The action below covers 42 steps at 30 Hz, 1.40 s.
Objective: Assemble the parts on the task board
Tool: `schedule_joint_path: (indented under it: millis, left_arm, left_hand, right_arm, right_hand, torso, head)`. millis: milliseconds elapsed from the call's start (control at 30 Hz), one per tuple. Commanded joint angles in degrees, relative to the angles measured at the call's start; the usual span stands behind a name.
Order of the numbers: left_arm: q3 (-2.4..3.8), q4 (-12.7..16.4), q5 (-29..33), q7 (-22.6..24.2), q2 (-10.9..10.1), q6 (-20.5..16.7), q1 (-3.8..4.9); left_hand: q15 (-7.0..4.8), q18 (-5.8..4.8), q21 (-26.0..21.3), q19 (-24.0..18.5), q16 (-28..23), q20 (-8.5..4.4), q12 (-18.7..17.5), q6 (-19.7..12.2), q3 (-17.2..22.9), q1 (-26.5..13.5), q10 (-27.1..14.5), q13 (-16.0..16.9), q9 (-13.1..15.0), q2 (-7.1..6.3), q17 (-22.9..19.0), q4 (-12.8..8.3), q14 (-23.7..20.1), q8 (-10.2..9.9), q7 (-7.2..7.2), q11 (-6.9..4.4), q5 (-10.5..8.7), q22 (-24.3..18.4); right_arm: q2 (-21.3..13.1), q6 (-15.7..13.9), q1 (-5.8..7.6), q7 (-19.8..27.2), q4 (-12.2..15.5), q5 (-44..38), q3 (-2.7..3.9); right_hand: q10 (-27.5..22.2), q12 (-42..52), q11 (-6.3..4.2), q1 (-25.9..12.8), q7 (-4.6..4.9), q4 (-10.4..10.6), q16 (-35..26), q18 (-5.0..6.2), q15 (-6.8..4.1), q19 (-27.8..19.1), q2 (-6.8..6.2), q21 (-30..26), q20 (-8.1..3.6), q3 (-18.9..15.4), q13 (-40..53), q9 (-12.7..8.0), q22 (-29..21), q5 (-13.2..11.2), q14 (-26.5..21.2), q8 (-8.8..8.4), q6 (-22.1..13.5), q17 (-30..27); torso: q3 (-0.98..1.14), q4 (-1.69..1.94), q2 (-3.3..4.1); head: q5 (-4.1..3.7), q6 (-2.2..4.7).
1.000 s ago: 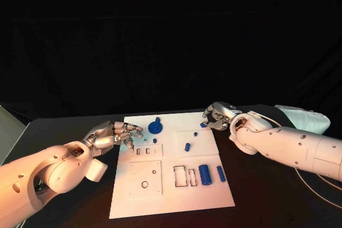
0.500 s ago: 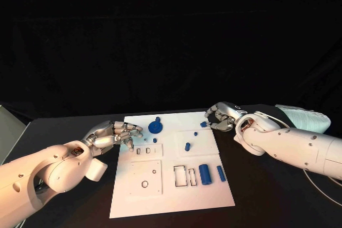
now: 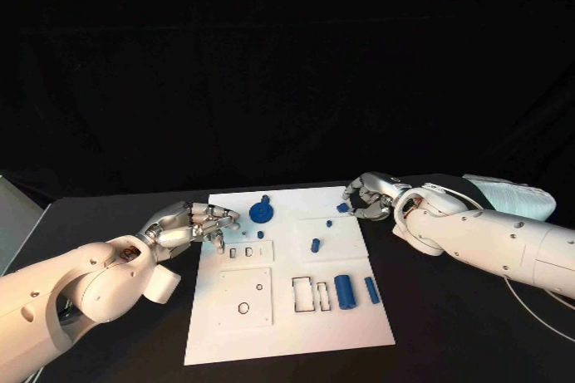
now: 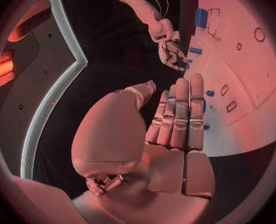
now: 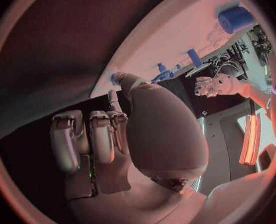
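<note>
The task board [image 3: 287,316] lay flat in the middle of the black worktop [image 3: 467,333], a white plate running from the lower centre of the frame up toward the two arms. Most of the work looked undone to me. Several cut-outs stood unfilled: a pair of small slots [image 3: 242,253] at mid-left, two round holes [image 3: 243,308] in the square panel below them, and two upright rectangular slots [image 3: 312,296] at lower centre. The blue parts were mostly loose on the surface, as far as I could judge: a thick cylinder [image 3: 344,292] and a thinner bar [image 3: 371,291] lay side by side just right of the rectangular slots, a short peg [image 3: 315,246] sat near the centre, and a tiny piece [image 3: 328,225] lay above it. Toward the top left a round disc [image 3: 262,215] with a knob sat on the board, with a small peg [image 3: 260,235] just below it; whether either was seated I couldn't tell.

The left robot hand [image 3: 192,227] hovered at the board's left edge, fingers curled loosely in together with nothing in them. The right robot hand [image 3: 369,198] was at the top right corner, fingers bent in, right next to a small blue piece [image 3: 343,208]; whether it pinched that piece or merely touched it I couldn't make out.
</note>
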Motion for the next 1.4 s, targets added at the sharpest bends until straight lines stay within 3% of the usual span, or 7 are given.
schedule_joint_path:
  millis: [33, 200, 900, 1233, 1400]
  left_arm:
    - [0.04, 0.14, 0.03, 0.39, 0.08, 0.93, 0.00]
    - [0.04, 0.13, 0.00, 0.40, 0.00, 0.85, 0.00]
    - [0.04, 0.25, -0.05, 0.23, -0.19, 0.76, 0.01]
    - [0.03, -0.09, -0.17, 0.26, 0.17, 0.80, 0.00]
    - [0.03, -0.24, -0.18, 0.28, 0.33, 0.85, -0.01]
  left_hand:
    - [-0.13, 0.83, 0.18, -0.42, -0.25, 0.04, 0.23, -0.40, 0.18, 0.22, -0.33, 0.05, 0.09, 0.09, -0.10, -0.03, -0.38, 0.13, 0.03, -0.11, -0.05, 0.07]
    - [-0.13, 0.83, 0.18, -0.42, -0.25, 0.04, 0.23, -0.40, 0.18, 0.22, -0.33, 0.05, 0.09, 0.09, -0.10, -0.03, -0.38, 0.13, 0.03, -0.11, -0.05, 0.07]
    - [-0.13, 0.83, 0.18, -0.42, -0.25, 0.04, 0.23, -0.40, 0.18, 0.22, -0.33, 0.05, 0.09, 0.09, -0.10, -0.03, -0.38, 0.13, 0.03, -0.11, -0.05, 0.07]
    - [-0.13, 0.83, 0.18, -0.42, -0.25, 0.04, 0.23, -0.40, 0.18, 0.22, -0.33, 0.05, 0.09, 0.09, -0.10, -0.03, -0.38, 0.13, 0.03, -0.11, -0.05, 0.07]
    - [-0.13, 0.83, 0.18, -0.42, -0.25, 0.04, 0.23, -0.40, 0.18, 0.22, -0.33, 0.05, 0.09, 0.09, -0.10, -0.03, -0.38, 0.13, 0.03, -0.11, -0.05, 0.07]
  right_arm:
    - [0.47, 3.48, 0.12, 0.67, -0.79, -1.37, 0.00]
    - [1.16, 4.12, 0.17, 0.73, -1.69, -1.59, 0.00]
    - [1.78, 6.24, 0.19, 0.27, -2.00, -2.06, -0.01]
    - [2.17, 5.98, 0.19, -0.70, -2.21, -3.04, -0.04]
    - [2.16, 5.95, 0.19, -0.98, -2.22, -3.44, -0.06]
  right_hand:
    - [5.86, 0.35, 0.03, 0.57, -0.16, -0.58, 0.19, -0.82, -0.16, 6.00, -0.06, 0.13, -0.13, 0.11, 15.06, -0.05, 15.08, 0.31, 6.03, -0.31, -0.26, 14.90]
    - [5.86, 0.35, -0.09, 0.95, -0.27, -1.08, 0.20, -0.82, -0.34, 6.00, -0.13, 0.13, -0.32, 0.48, 15.06, -0.09, 15.08, -0.32, 6.05, -0.43, -0.24, 14.96]
    - [5.86, 0.35, -0.24, 0.77, -0.50, -1.35, 0.17, -0.82, -0.57, 6.00, -0.25, 0.13, -0.53, 0.60, 15.06, -0.09, 15.08, -1.62, 6.02, -0.51, -0.07, 14.84]
    - [5.86, 0.35, -0.31, 0.42, -0.53, -1.29, 0.16, -0.82, -0.65, 6.00, -0.37, 0.13, -0.62, 0.48, 15.06, -0.05, 15.08, -1.78, 6.01, -0.42, 0.23, 14.82]
    - [5.86, 0.35, -0.46, 1.41, -0.68, -2.23, 0.15, -0.82, -0.82, 6.00, -0.22, 0.13, -0.80, 1.17, 15.06, -0.02, 15.08, -1.68, 6.00, -0.39, 0.60, 14.77]
  torso:
    - [-0.10, 0.17, 0.01]
    - [-0.03, -0.05, 0.04]
    - [0.09, -0.07, 0.02]
    - [0.00, 0.01, 0.10]
    - [0.01, -0.05, 0.04]
  head:
    - [0.14, -0.10]
    - [0.30, -0.12]
    - [0.24, -0.36]
    - [0.00, -0.60]
    - [0.03, -0.73]
